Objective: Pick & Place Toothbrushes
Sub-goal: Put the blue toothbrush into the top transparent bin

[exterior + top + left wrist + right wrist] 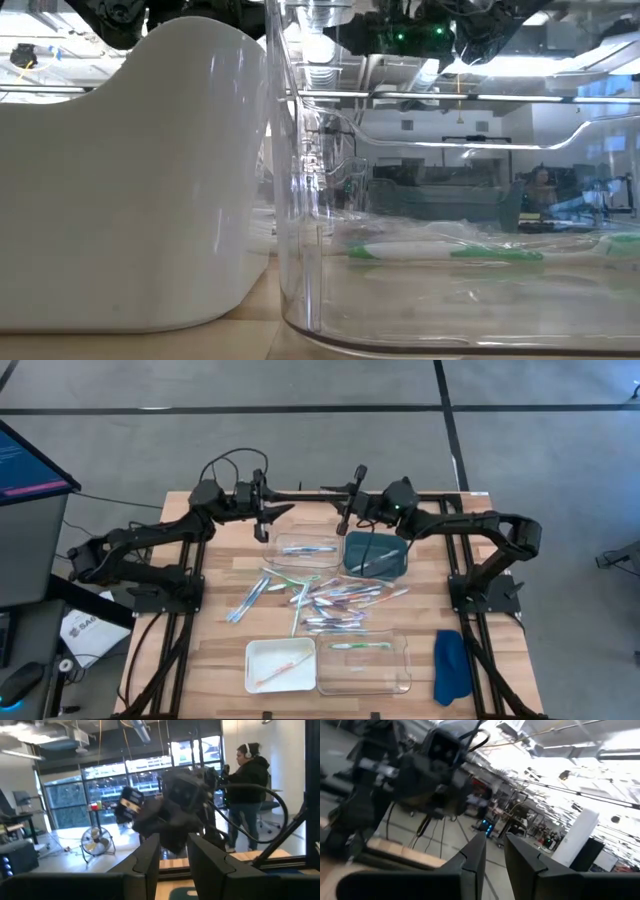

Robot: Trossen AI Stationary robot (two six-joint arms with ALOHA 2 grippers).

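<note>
Many toothbrushes (335,600) strewn mid-tabletop (220,660), a few in trays. Left gripper (263,520) and right gripper (347,518) raised at far edge, fingers narrowly parted, holding nothing.

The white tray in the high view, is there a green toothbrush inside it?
No, the white tray holds only an orange-pink toothbrush; the green toothbrush lies in the clear tray beside it.
</note>
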